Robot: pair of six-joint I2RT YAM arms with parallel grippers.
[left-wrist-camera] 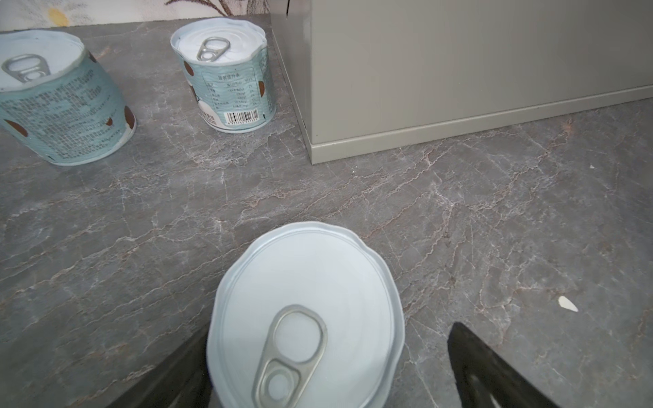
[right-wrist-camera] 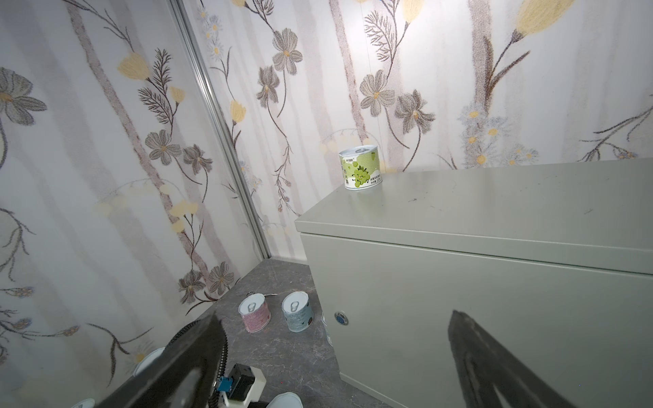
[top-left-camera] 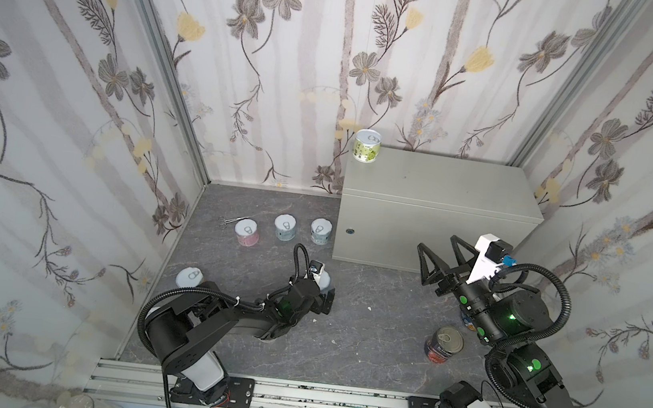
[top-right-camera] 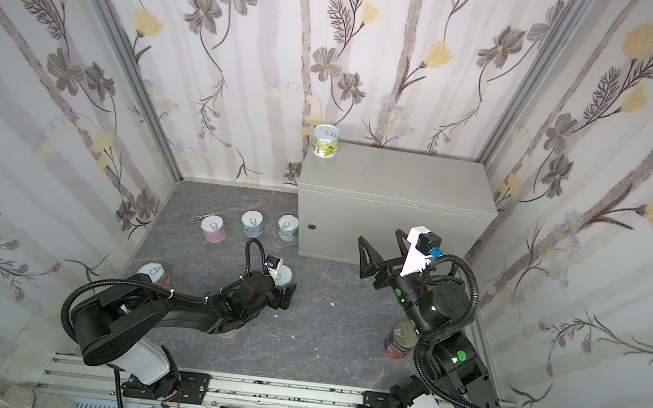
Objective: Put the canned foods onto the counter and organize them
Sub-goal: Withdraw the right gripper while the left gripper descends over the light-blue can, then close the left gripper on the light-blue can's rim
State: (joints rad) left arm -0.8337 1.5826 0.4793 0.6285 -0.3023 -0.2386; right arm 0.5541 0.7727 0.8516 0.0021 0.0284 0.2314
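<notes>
Silver-lidded pale tin (left-wrist-camera: pixel 305 282) upright between the jaws of the wide-open left claw (left-wrist-camera: pixel 332 326), close against one jaw.

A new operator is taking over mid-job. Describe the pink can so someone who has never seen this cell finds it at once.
Find the light-grey counter against the back wall. On the dark floor beside it stand three short cans in a row. The pink can is farthest from the counter, next to small scissors; its two neighbours carry pale blue labels.
</notes>
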